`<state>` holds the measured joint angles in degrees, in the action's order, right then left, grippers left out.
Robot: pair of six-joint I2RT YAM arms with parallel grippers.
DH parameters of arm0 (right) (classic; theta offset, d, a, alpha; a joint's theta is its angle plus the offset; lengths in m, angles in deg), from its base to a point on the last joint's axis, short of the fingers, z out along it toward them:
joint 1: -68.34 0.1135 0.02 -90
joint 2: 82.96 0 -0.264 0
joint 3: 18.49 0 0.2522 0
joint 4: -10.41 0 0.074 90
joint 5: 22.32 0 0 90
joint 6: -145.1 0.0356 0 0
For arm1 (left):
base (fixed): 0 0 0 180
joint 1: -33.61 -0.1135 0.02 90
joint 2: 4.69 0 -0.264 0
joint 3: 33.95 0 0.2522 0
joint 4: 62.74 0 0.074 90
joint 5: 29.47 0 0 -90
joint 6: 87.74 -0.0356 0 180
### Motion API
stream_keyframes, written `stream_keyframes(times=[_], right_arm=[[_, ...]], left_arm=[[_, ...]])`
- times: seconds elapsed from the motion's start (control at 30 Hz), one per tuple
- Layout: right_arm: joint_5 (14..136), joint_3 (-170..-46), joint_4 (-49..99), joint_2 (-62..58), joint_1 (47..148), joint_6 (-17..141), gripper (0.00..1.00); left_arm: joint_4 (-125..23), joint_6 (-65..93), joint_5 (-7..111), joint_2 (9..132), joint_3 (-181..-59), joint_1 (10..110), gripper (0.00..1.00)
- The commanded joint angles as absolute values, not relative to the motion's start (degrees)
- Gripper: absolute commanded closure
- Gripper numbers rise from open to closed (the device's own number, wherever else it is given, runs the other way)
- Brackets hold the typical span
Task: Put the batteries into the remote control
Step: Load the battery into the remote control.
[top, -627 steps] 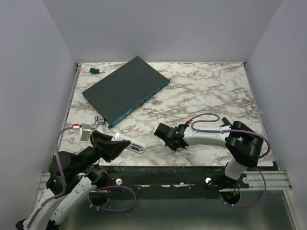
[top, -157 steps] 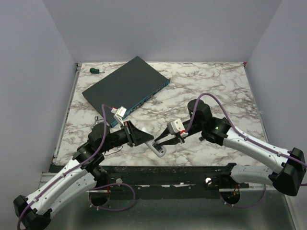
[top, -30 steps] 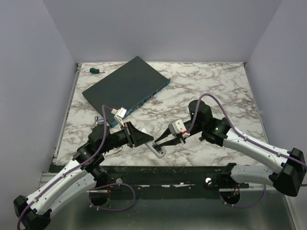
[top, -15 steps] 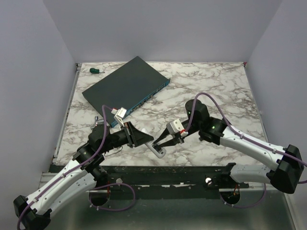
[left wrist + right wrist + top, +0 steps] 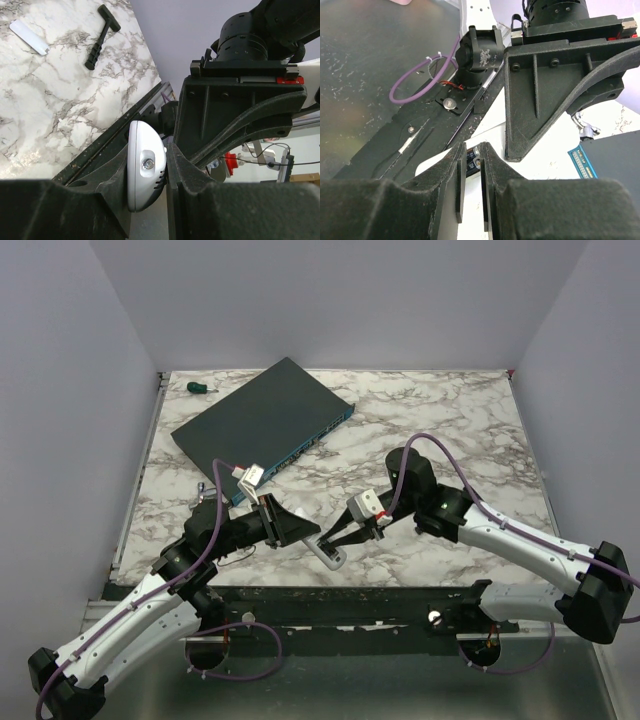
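**Remote held at the bench's front edge, battery brought to it**

The remote point(image 5: 328, 553) is gripped by the nearly closed left jaws, well above the bench point(image 5: 450, 420), close to the front edge and about midway along it. The right jaws are set narrow on a small dark battery point(image 5: 473, 165), which is held right at the remote; contact cannot be told. The two arms are met tip to tip, with little room left between them. A broad stretch of bare marble is seen at the right and rear, bounded by the walls point(image 5: 60, 440). The left rear is taken up by the dark box point(image 5: 262, 430), with a screwdriver point(image 5: 200, 387) behind it. A white strip point(image 5: 29, 36) and a black tool point(image 5: 101, 36) are seen lying apart on the marble.
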<state>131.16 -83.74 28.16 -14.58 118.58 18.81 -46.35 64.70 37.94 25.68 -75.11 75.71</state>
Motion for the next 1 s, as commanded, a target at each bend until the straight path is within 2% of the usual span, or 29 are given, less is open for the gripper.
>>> stream_keyframes(times=[0.0,0.47,0.97], right_arm=[[130.84,-84.9,29.85,-14.06,118.44,17.32,0.77],[127.27,-85.01,34.23,-13.47,118.38,15.74,0.81],[123.2,-81.95,32.36,-13.8,118.37,19.32,0.84]], left_arm=[[-48.25,65.02,37.67,24.73,-75.02,75.62,1.0],[-48.42,64.91,37.85,24.32,-75.06,75.63,1.0],[-48.69,64.23,39.71,20.32,-73.82,75.62,1.0]])
